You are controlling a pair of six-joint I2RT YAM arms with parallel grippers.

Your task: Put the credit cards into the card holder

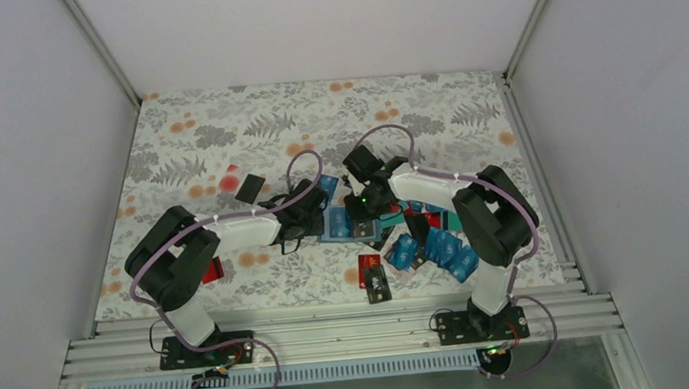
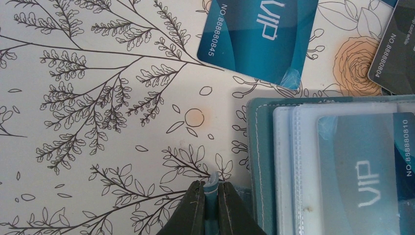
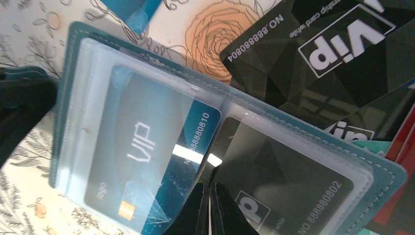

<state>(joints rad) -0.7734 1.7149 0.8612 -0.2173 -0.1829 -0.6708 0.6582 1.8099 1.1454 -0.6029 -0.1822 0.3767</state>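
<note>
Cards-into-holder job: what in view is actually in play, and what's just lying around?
In play: card holder, lying open; blue card and black card in its sleeves; loose blue card, loose black card, red card; left gripper pinching the holder's edge.
Just there: floral table cover; frame rails.

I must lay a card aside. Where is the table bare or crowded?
Bare: the far table strip beyond both arms; the near patch between left arm and red card. Crowded: around the card holder and blue cards.
</note>
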